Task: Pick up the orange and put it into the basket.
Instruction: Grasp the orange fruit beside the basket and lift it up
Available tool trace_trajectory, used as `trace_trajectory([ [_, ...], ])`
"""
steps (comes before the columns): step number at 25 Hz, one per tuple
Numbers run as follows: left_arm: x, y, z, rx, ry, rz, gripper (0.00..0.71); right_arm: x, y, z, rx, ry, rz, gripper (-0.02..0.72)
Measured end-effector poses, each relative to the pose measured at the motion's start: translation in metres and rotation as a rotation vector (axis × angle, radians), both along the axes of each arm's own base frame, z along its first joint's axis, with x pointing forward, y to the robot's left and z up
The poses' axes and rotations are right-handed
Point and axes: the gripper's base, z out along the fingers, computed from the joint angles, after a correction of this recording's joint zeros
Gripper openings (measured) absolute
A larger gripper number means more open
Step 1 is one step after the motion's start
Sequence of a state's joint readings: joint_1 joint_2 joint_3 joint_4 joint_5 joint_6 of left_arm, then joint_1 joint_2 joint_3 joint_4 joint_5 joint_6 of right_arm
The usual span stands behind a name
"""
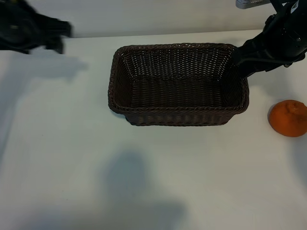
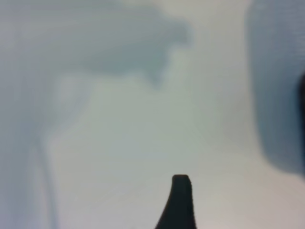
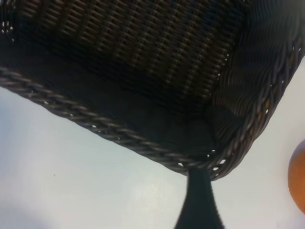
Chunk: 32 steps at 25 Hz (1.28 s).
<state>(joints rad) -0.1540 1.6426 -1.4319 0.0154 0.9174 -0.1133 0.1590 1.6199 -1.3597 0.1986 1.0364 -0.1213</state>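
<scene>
Exterior view: the bare desk lies nearest, then the empty basket; the orange sits right of the basket. Picking hasn't begun. Right end effector, jaws part-open, empty, overhangs the basket's right corner. Left end effector, far left of the basket, spread unclear. Right wrist view: orange just beyond the basket's rim; it must swing there.

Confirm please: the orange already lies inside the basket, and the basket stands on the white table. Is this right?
Not quite. The orange lies on the white table, outside the basket near its right end; the basket is empty. The exterior view shows this. The basket does stand on the table.
</scene>
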Motion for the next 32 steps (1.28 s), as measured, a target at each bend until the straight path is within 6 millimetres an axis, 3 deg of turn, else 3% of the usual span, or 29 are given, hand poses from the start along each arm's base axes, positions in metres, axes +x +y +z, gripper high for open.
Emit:
trace_trajectory([
  [6, -0.020, 0.051, 0.027, 0.021, -0.022, 0.101, 0.622, 0.000, 0.000, 0.000, 0.000, 0.001, 0.000, 0.500],
  [11, -0.041, 0.079, 0.050, 0.038, -0.061, 0.162, 0.612, 0.000, 0.000, 0.000, 0.000, 0.001, 0.000, 0.500],
  [19, -0.089, 0.076, 0.093, 0.043, -0.164, 0.133, 0.599, 0.000, 0.000, 0.000, 0.000, 0.001, 0.000, 0.500],
  [25, -0.159, 0.063, 0.139, 0.017, -0.351, 0.043, 0.598, 0.000, 0.000, 0.000, 0.000, 0.000, 0.000, 0.500],
  [29, -0.206, 0.058, 0.135, 0.029, -0.418, 0.031, 0.598, 0.000, 0.000, 0.000, 0.000, 0.000, 0.000, 0.500],
  [32, -0.245, 0.055, 0.110, 0.044, -0.436, 0.022, 0.598, 0.000, 0.000, 0.000, 0.000, 0.000, 0.000, 0.500],
])
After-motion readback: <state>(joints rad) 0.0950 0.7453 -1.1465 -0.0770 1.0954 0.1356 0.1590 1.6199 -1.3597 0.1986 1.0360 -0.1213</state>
